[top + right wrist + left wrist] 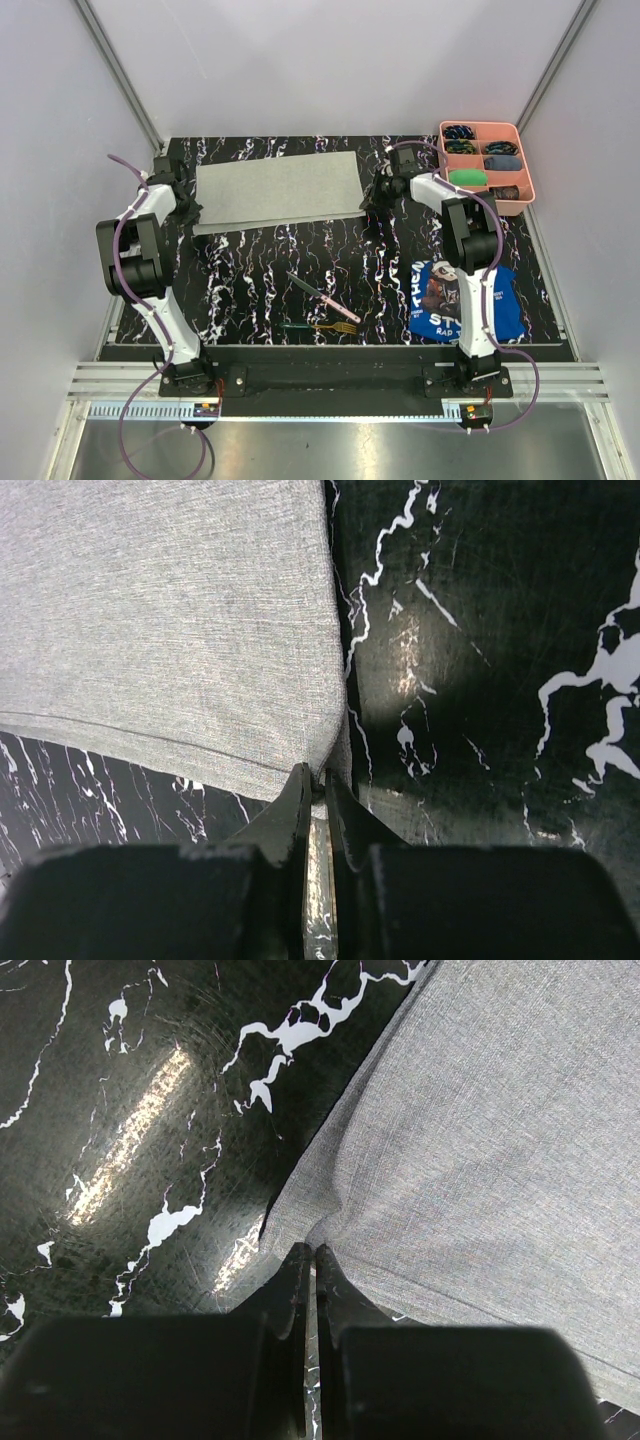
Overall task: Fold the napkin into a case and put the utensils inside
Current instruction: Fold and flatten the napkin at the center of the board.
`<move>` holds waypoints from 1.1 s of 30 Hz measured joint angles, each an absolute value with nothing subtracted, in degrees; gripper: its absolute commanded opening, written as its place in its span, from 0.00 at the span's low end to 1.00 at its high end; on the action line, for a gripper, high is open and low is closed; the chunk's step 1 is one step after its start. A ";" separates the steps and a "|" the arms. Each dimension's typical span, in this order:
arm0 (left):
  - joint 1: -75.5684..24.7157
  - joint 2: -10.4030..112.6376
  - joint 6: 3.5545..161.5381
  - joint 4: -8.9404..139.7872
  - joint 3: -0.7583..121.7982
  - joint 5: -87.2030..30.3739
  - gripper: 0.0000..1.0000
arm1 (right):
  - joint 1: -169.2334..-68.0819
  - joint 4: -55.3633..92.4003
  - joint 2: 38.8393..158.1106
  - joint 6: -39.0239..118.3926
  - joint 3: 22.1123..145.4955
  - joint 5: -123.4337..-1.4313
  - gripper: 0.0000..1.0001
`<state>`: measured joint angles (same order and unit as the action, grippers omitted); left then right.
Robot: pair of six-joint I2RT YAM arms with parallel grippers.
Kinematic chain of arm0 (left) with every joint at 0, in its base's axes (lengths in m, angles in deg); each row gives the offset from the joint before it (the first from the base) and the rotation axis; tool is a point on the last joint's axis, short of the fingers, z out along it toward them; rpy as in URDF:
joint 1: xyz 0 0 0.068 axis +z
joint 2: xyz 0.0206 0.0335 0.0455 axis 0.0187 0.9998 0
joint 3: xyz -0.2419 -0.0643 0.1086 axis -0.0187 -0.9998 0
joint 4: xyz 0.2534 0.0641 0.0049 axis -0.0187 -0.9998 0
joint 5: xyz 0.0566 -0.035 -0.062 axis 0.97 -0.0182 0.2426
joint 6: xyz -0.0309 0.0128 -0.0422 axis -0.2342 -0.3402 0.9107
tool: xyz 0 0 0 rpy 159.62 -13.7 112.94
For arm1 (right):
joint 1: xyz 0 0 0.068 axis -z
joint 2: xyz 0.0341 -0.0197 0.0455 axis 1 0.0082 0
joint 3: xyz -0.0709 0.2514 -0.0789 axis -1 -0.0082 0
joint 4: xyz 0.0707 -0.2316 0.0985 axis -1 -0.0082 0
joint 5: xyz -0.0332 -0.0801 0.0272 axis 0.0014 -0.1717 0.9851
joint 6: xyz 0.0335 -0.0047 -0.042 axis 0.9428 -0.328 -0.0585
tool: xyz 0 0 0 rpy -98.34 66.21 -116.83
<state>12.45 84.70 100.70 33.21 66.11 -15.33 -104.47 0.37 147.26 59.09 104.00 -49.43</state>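
The left gripper and right gripper are pinching shut on near corners of the thin light grey cloth napkin. They should be moving together, evenly.

The left arm and right arm reach forward, elbows raised, wrists angled down and inward. The left gripper pinches the near-left corner of the napkin. The right gripper clamps its near-right corner, fingers nearly together.
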 measured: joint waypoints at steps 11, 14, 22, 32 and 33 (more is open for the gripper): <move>12.34 84.70 100.70 33.21 66.11 -15.33 0.00 | -104.47 1.03 143.54 59.04 99.94 -49.39 0.00; 12.30 84.70 100.70 33.15 66.11 -15.33 0.00 | -104.47 1.79 143.26 59.17 97.79 -49.34 0.00; 11.99 84.70 100.77 32.16 66.35 -15.29 0.00 | -104.47 3.87 142.40 61.25 94.71 -48.80 0.00; 11.88 82.67 100.81 29.04 66.59 -14.70 0.00 | -104.47 3.85 142.40 61.88 94.71 -49.10 0.00; 11.88 82.67 100.81 28.97 66.59 -14.70 0.00 | -104.47 3.85 142.40 61.88 94.71 -49.10 0.00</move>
<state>11.88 82.67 100.81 28.97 66.59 -14.70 -104.47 3.85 142.40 61.88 94.71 -49.10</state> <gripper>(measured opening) 0.012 0.098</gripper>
